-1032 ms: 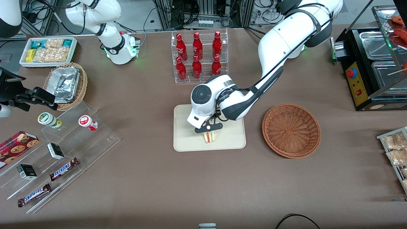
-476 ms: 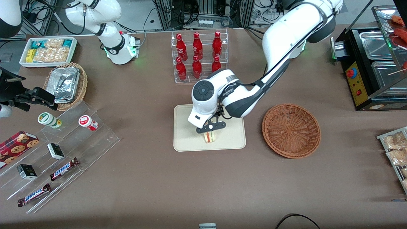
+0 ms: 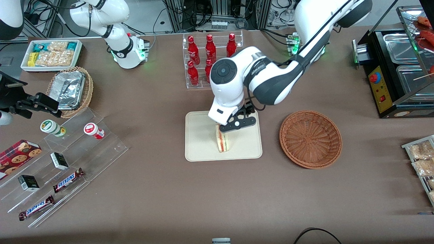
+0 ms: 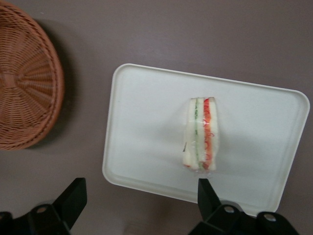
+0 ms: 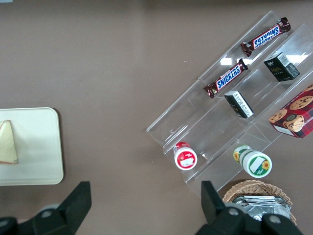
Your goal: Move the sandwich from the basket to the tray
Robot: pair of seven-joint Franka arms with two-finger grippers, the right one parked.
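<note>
Sandwich (image 3: 222,142) on tray (image 3: 200,142), below open end effector (image 3: 237,123)

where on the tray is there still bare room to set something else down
The tray is bare between the sandwich and its edge nearest the basket, and again between the sandwich and the tray's other short edge. The open end effector hangs above the sandwich, crowding the middle.

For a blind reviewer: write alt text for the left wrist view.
A wrapped sandwich stands on the cream tray, released, with the open gripper above it. The empty wicker basket sits beside the tray on the brown table.
</note>
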